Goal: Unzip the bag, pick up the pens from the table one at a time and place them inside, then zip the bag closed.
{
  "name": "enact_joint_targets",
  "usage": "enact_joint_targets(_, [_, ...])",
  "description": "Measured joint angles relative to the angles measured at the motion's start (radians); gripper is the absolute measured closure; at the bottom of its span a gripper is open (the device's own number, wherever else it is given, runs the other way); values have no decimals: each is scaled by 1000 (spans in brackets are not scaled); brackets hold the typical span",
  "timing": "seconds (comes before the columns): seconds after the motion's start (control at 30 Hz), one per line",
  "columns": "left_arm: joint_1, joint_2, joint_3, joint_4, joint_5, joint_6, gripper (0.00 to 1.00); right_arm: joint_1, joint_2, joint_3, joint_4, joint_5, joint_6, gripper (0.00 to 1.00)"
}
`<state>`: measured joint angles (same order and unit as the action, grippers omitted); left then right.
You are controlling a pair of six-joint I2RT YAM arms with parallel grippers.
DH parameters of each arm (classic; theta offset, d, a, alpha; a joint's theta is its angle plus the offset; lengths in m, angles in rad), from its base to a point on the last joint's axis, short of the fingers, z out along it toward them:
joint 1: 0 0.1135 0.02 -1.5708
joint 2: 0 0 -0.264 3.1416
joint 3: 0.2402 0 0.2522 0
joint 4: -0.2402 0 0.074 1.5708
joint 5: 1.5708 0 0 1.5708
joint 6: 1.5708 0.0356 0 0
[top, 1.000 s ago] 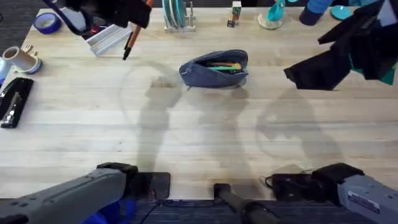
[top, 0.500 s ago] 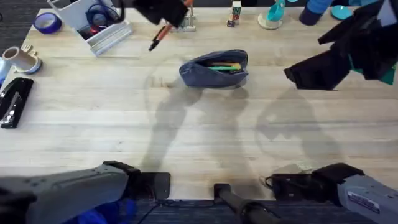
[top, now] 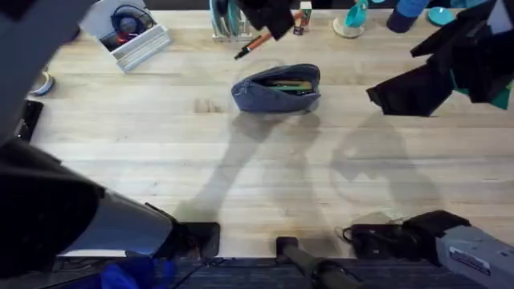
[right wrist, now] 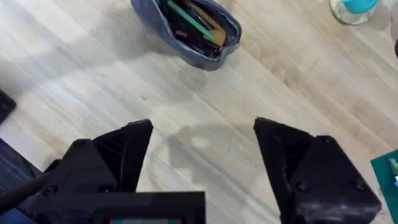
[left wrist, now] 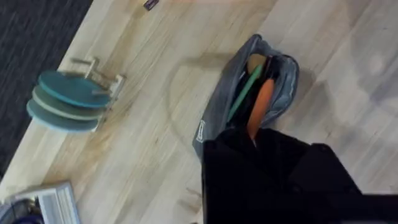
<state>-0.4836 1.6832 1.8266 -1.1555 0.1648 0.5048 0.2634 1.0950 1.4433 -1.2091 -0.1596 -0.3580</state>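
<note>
The left gripper (top: 269,24), clamped on the orange pen (top: 250,46), hung just beyond the open bag (top: 277,88) — pen slanting bagward; the right gripper (right wrist: 202,146) gaped.

arms: grey shells, black joints | right hand (right wrist: 202,165): black, blocky fingers

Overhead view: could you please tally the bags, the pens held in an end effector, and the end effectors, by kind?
bag: 1
orange pen, held: 1
end effectors: 2, the left end effector shut on the orange pen, the right end effector open
Total: 4
</note>
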Motion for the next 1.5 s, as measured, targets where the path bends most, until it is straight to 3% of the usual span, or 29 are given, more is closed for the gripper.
enact_joint_targets(0.27, [-73,80,4,0,1,118,961,0,0,0,0,0,0,3])
enact_joint_targets(0.6, [-81,169,4,1,53,273,961,0,0,0,0,0,0,3])
enact_joint_targets(1.0, [-80,201,5,15,61,304,960,0,0,0,0,0,0,3])
enact_joint_targets(1.5, [-80,334,7,19,66,304,960,0,0,0,0,0,0,4])
